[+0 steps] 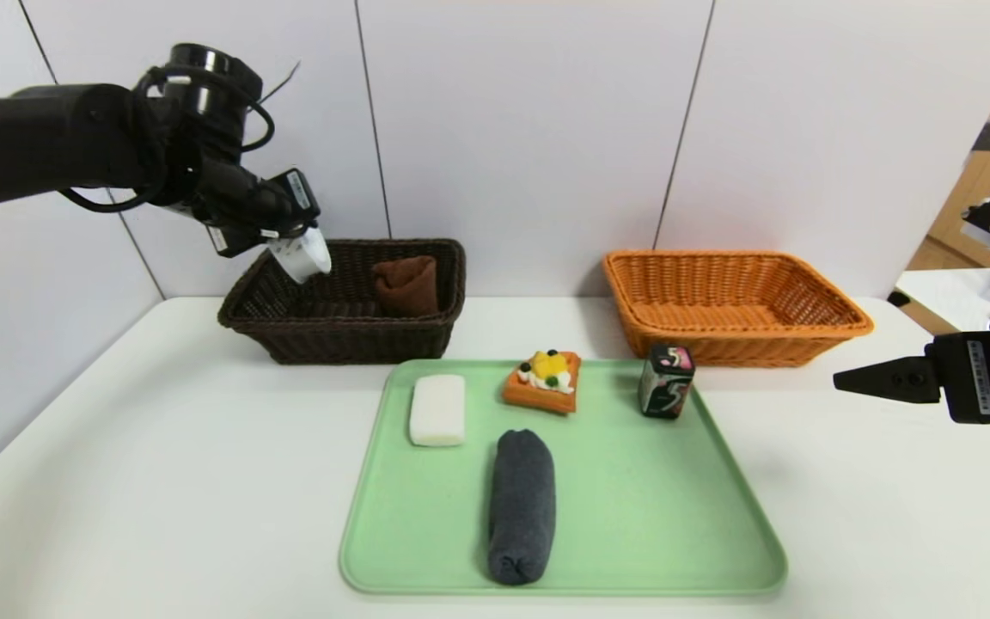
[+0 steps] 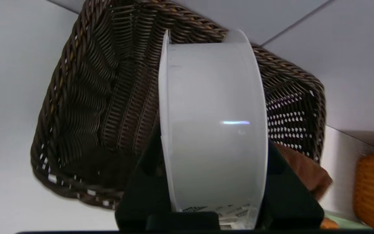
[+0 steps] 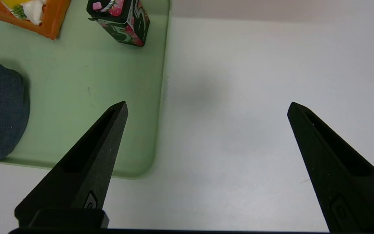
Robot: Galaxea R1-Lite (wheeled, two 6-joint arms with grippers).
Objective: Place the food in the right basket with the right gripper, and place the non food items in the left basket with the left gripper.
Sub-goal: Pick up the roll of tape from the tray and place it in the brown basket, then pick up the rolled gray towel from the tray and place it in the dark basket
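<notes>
overhead, left gripper (image 1: 306, 254) jaws pinching white tape roll (image 2: 213, 123), right gripper (image 3: 206, 110) jaws spread

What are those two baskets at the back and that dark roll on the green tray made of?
The brown basket and the orange basket both look like woven wicker or a plastic imitation; the ribbed, crisscross strands show clearly, but the look leaves it open which. The dark roll seems to be soft terry cloth, matte and fuzzy, like a rolled towel. The green tray looks like smooth plastic with a slight sheen.
</notes>
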